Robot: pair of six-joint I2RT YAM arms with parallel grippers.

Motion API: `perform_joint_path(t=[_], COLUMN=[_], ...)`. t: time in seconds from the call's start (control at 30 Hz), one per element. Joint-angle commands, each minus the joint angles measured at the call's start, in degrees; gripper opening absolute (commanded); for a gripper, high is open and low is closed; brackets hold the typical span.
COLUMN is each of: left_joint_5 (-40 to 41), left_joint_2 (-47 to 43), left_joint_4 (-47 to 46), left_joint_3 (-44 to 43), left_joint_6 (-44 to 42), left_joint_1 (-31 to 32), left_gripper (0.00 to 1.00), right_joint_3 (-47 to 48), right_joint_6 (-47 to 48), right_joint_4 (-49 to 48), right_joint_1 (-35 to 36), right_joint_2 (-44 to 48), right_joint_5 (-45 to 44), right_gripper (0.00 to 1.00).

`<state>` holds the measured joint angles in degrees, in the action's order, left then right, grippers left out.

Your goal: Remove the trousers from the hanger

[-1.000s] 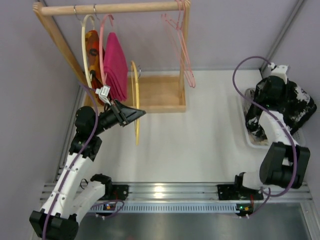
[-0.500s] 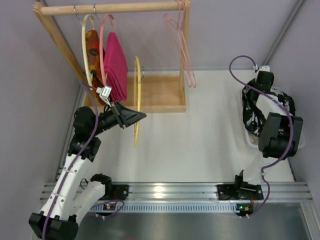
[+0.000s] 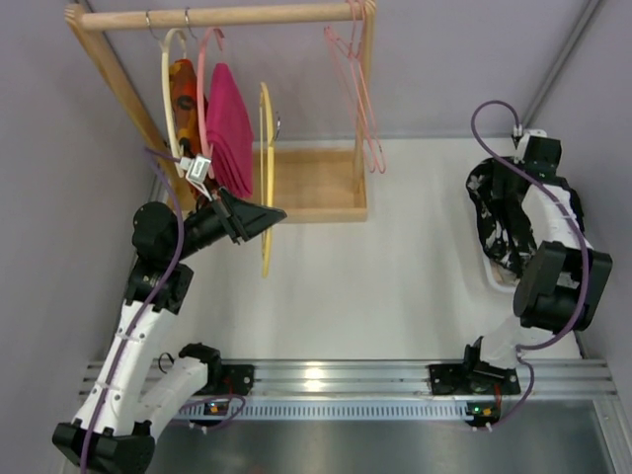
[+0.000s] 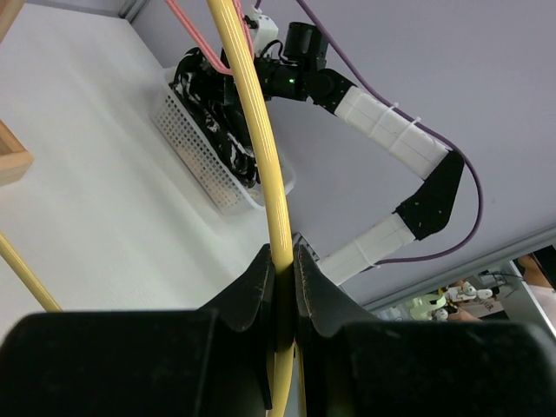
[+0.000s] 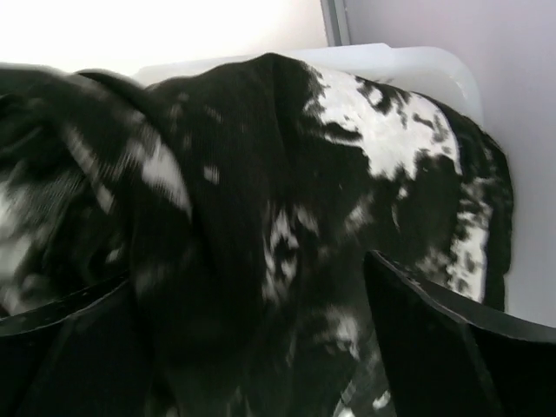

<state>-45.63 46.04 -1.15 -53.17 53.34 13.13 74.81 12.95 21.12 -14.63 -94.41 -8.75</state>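
The yellow hanger [image 3: 265, 168] is bare and held upright in front of the wooden rack. My left gripper [image 3: 271, 213] is shut on its thin yellow rim [image 4: 254, 122], with the jaws pressed to both sides [image 4: 282, 271]. The trousers [image 3: 491, 215], black with white splotches, lie bunched in the white basket [image 3: 500, 283] at the right. My right gripper [image 5: 261, 347] is open just over the trousers [image 5: 287, 174], its fingers [image 5: 452, 347] wide apart with cloth under them. In the top view its tips blend into the dark cloth.
The wooden rack's rail [image 3: 217, 17] carries a cream hanger with an orange garment [image 3: 182, 87], a pink hanger with a magenta garment [image 3: 229, 128] and empty pink hangers [image 3: 361, 94]. Its wooden base [image 3: 316, 188] sits behind the yellow hanger. A wall is close beside the basket.
The right jaws went from shut to wide open, and the trousers, held up in them before, now lie bunched in the basket. The left gripper lifted the hanger slightly toward the rack.
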Motion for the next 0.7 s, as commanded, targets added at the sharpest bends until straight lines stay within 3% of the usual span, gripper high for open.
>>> perform_joint_path(t=[0.0,0.07,0.37,0.67], left_joint_5=[-0.95,-1.22,0.01,2.55], left_joint_2=[0.36,0.89,7.47,18.54], left_joint_4=[-2.72,-2.72,-9.04,-16.69], left_joint_3=[-3.96,-5.36,-11.43,-19.95], left_joint_6=[-0.61,-0.43,2.99,9.67], left_joint_1=[0.15,0.15,0.15,2.60], left_gripper=[0.00,0.00,0.00,0.00], right_joint_3=[3.50,3.51,4.64,7.46], right_joint_6=[-0.91,-0.73,-1.26,-5.04], right_joint_4=[5.93,7.78,16.74,21.94], right_joint_1=[-1.80,-2.06,-2.59,-2.59], right_joint_2=[7.04,10.37,21.62,27.00], right_joint_5=[5.57,7.43,17.45,25.27], right_gripper=[0.92,0.99,0.99,0.99])
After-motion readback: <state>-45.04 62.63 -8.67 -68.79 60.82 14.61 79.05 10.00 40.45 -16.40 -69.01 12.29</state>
